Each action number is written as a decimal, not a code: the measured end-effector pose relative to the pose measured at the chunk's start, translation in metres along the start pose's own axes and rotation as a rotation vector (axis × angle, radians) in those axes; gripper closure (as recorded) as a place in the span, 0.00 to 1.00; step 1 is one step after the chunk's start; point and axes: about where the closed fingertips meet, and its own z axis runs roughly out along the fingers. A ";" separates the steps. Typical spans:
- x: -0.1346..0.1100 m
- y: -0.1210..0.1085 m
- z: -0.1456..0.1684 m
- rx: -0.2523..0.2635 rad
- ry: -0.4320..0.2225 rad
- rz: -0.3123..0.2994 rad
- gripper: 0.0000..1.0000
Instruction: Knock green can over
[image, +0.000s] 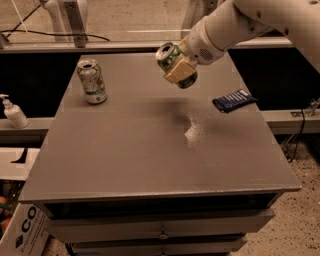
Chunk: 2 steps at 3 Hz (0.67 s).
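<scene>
The green can (173, 61) has a dark green body and a silver top. It is held in the air above the back middle of the grey table (140, 155), tilted with its top toward the upper left. My gripper (181, 73) is shut on it, with cream fingers (176, 75) clamped across the can's body. The white arm comes in from the upper right. The can's shadow falls on the table below it.
A mostly white can with green and red markings (91, 81) stands upright at the table's back left. A dark blue packet (234, 100) lies near the right edge. A soap bottle (14, 113) stands on a ledge to the left. A cardboard box (25, 227) sits at the lower left.
</scene>
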 end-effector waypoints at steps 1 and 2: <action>0.006 0.027 0.009 -0.036 0.147 -0.107 1.00; 0.011 0.048 0.018 -0.071 0.268 -0.201 1.00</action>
